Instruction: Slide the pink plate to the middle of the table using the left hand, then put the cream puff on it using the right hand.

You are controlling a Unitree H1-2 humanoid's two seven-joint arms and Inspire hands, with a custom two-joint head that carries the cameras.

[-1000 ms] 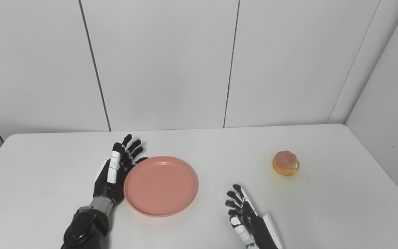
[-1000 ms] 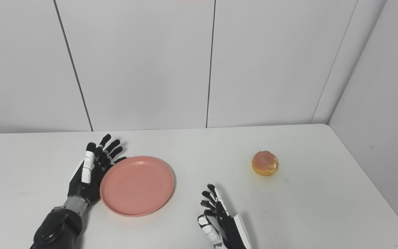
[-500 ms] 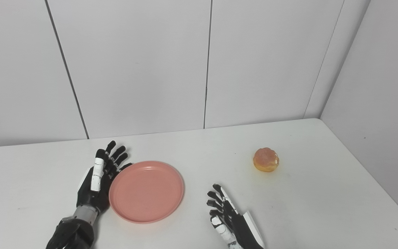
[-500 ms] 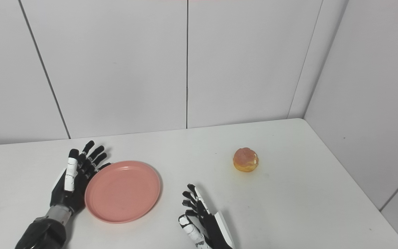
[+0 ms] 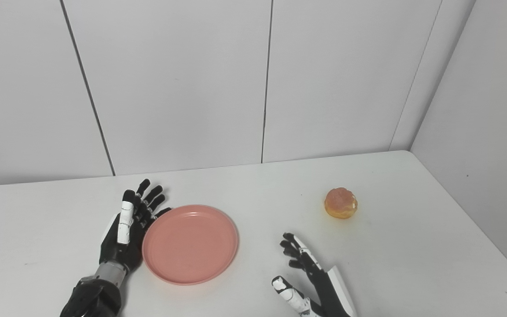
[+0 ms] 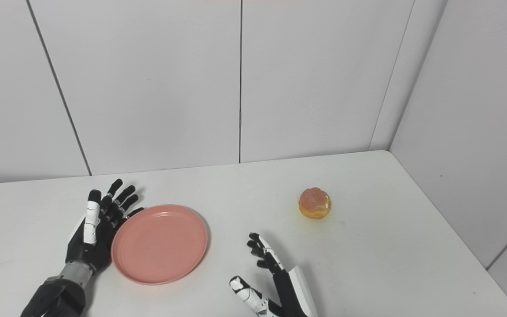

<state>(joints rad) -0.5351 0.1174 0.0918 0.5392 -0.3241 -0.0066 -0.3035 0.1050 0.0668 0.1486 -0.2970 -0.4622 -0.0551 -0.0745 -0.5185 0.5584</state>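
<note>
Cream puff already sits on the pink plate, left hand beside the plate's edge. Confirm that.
Not right. The cream puff sits on the bare table, well right of the empty pink plate, as the left eye view shows. The left hand is indeed beside the plate's edge.

Two head cameras, side by side, angled down over the table point(image 5: 412, 264) toward the panelled wall point(image 5: 183, 88); views overlap almost wholly.

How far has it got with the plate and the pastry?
Early stage. The left robot hand rests open against the pink plate, which sits left of the table's middle. The cream puff lies untouched; the right robot hand is open, short of it.
</note>
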